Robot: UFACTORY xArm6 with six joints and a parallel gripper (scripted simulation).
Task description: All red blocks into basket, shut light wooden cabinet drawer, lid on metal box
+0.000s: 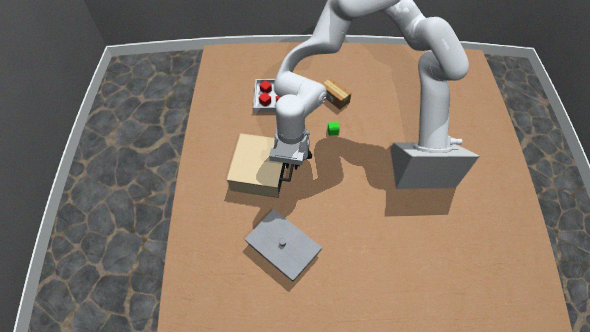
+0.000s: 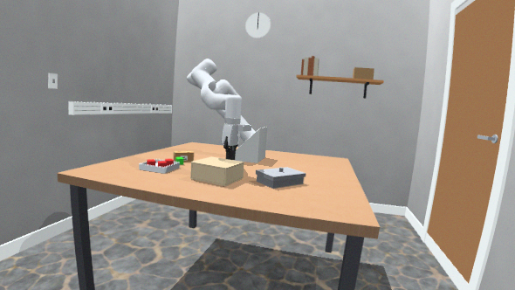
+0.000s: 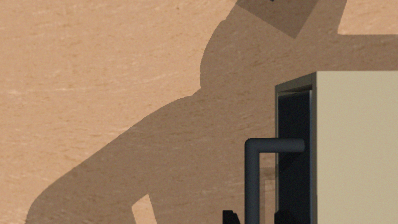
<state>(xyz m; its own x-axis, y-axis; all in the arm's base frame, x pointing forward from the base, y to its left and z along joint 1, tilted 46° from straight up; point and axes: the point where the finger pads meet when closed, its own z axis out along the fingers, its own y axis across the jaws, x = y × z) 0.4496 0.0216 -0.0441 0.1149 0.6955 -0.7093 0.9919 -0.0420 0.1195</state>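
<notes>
The light wooden cabinet [image 1: 252,157] [image 2: 209,171] [image 3: 360,150] has a dark drawer front [image 3: 295,175] that looks shut or nearly so. My gripper [image 1: 291,166] [image 2: 230,155] [image 3: 255,218] is partly open, pointing down at the drawer's black handle [image 3: 252,190], with a fingertip on either side of its bar. The grey basket [image 1: 255,100] [image 2: 150,169] holds red blocks [image 1: 265,86] [image 2: 151,162]; the arm partly hides it in the top view. The grey lid [image 1: 295,252] [image 2: 279,173] lies on the metal box [image 2: 284,180] and looks seated. The drawer's inside is hidden.
A green block [image 1: 333,129] stands between the basket and the robot base [image 1: 432,167]. A small brown wooden box [image 1: 337,93] [image 2: 183,156] stands behind it. The metal box stands just beyond the cabinet's other end from the basket. The arm reaches over the table's back part.
</notes>
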